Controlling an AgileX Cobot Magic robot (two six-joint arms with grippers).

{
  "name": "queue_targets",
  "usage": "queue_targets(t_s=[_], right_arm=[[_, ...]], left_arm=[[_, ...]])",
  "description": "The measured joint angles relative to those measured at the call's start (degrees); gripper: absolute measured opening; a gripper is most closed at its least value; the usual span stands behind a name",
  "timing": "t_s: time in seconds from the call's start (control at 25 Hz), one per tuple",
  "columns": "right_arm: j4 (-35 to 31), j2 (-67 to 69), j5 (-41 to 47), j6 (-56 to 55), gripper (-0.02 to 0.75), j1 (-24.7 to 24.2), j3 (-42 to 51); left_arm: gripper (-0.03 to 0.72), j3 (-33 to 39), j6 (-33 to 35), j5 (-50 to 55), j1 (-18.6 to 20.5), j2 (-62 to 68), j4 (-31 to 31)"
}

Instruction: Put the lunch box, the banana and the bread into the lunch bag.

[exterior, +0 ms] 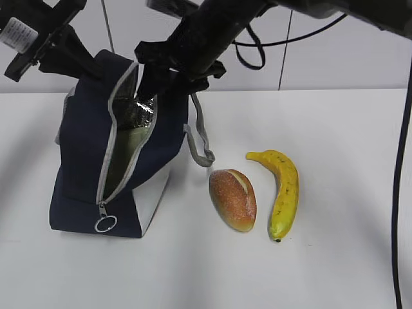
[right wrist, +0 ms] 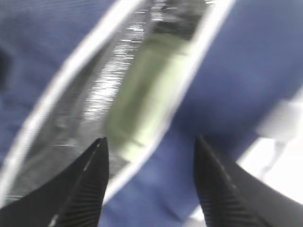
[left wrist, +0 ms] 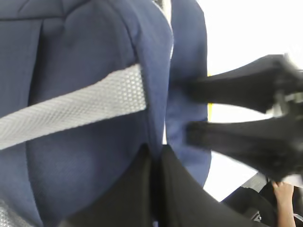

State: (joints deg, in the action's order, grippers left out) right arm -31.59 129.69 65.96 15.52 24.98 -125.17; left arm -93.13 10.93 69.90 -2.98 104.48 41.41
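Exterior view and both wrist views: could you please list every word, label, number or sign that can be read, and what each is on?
No text can be read in any view.
White sticker on the left arm, exterior view: a label, its print too small and blurred to read.
Lunch bag, bread, banana: no lettering visible.

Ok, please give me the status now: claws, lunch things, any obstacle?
Left claw shut on lunch bag edge. Right claw open above the opening. Lunch box inside; bread and banana on table. No obstacle seen.
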Motion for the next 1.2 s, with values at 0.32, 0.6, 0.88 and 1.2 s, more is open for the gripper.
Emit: queue_targets(t_s=[0.32, 0.6, 0.88, 1.2], right_arm=[[18.8, -1.5, 4.9, -8.2, 0.425, -0.5, -4.7], [27.7, -6.6, 5.4, -11.2, 0.425, -0.6, -3.1], [35.3, -13.8, 5.4, -14.7, 0.425, -0.7, 11.5], [34.9, -20.2, 3.2, -19.5, 0.425, -5.8, 31.9]], left_arm=[[-0.001, 0.0, 0.0, 0.0, 0.0, 0.0, -0.2], [-0.001, 0.0, 0.0, 0.0, 0.0, 0.0, -0.3], [-0.001, 0.0, 0.0, 0.0, 0.0, 0.0, -0.3], [-0.001, 0.0, 0.0, 0.0, 0.0, 0.0, -0.3]])
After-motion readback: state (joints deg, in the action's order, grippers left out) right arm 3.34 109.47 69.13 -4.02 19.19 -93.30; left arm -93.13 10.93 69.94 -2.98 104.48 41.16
